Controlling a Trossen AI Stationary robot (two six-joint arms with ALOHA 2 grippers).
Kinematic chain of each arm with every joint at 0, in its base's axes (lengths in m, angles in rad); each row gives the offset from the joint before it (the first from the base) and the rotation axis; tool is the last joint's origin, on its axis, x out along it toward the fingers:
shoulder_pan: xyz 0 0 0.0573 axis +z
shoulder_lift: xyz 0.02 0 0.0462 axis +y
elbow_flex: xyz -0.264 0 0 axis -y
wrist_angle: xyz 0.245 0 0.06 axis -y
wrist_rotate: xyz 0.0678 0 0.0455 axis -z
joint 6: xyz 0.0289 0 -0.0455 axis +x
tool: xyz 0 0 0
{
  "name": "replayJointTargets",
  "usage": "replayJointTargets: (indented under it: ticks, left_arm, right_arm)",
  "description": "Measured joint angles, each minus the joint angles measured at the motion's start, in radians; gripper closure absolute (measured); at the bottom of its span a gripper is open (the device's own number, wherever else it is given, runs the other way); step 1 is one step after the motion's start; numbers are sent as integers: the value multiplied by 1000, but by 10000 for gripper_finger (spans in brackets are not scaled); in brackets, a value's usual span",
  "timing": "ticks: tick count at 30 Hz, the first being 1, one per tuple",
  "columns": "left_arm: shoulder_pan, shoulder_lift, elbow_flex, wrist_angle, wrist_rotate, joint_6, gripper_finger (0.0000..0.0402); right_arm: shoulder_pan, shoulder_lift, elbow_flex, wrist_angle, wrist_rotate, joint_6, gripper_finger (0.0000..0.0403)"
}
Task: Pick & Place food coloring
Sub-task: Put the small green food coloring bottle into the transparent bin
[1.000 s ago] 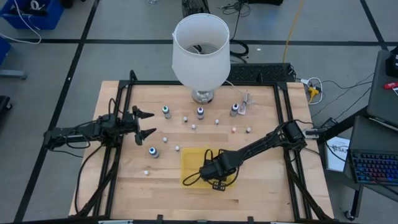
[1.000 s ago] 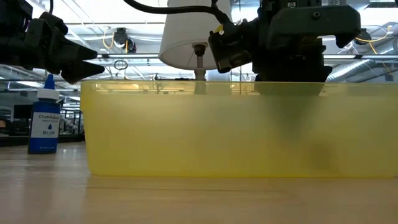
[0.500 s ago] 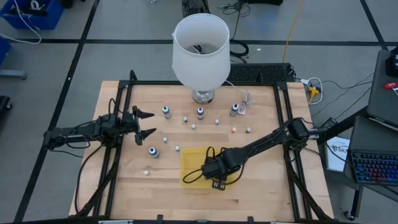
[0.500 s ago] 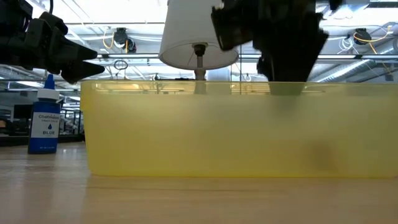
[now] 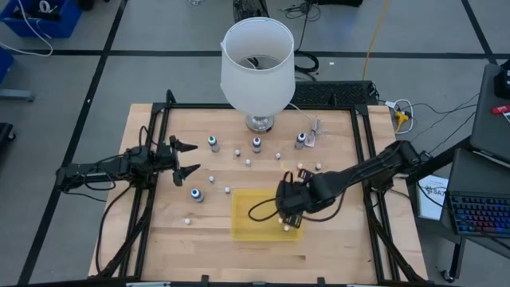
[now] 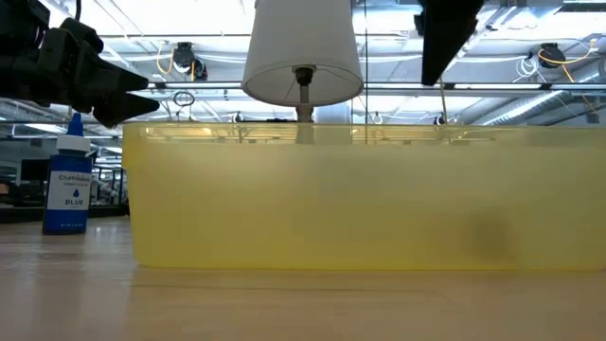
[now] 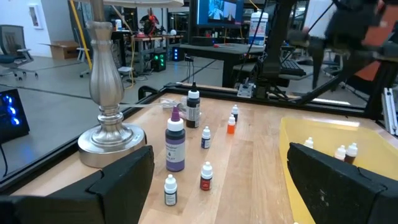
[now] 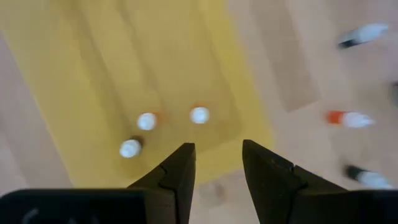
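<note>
Your right tool (image 5: 292, 197) has lifted up and back from the yellow tray (image 5: 247, 209) since a second ago, when it hung low over the tray's near right corner. It now sits above the tray's right edge with its fingers (image 8: 177, 171) released and nothing between them. Three small bottles (image 8: 146, 121) with pale caps stand inside the tray near that corner, so a drop-off looks just completed and the arm appears free for another pick.

Your left tool (image 5: 185, 158) waits near the left edge of the desk (image 5: 335, 239), jaws spread apart and empty, unchanged from the earlier views.

More food coloring remains outside the tray: taller bottles such as the purple one (image 7: 175, 140) stand in a row near the lamp base (image 7: 109, 134), and tiny ones (image 7: 206, 177) are scattered across the middle of the desk. A blue bottle (image 6: 68, 185) stands just left of the tray.

The tray is translucent yellow plastic, shallow and rectangular with smooth walls. The bottles are small, rounded plastic with tapered white dropper caps. The desk is pale wood with visible grain. The lamp has a shiny turned metal base and a white drum shade (image 5: 256, 64).
</note>
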Motion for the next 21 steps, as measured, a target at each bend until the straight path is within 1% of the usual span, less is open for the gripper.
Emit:
replayJointTargets:
  ticks: [3,5,10,12,14,16,19,21]
  left_arm:
    - [0,0,0,0,0,0,36]
    - [0,0,0,0,0,0,37]
    - [0,0,0,0,0,0,36]
    - [0,0,0,0,0,0,36]
    - [0,0,0,0,0,0,36]
    - [0,0,0,0,0,0,36]
    - [0,0,0,0,0,0,36]
    - [0,0,0,0,0,0,36]
  right_arm:
    - [-3,-48,0,-29,57,-106,283]
    - [-2,-74,0,-44,99,-142,285]
    - [-10,-130,-10,-85,228,-102,294]
    - [-28,-153,-30,-93,251,-80,297]
    - [-59,-178,-60,-94,249,-38,296]
    - [-96,-201,-98,-100,211,18,289]
    - [-164,-240,-172,-106,131,91,264]
    - [-209,-264,-232,-106,114,115,241]
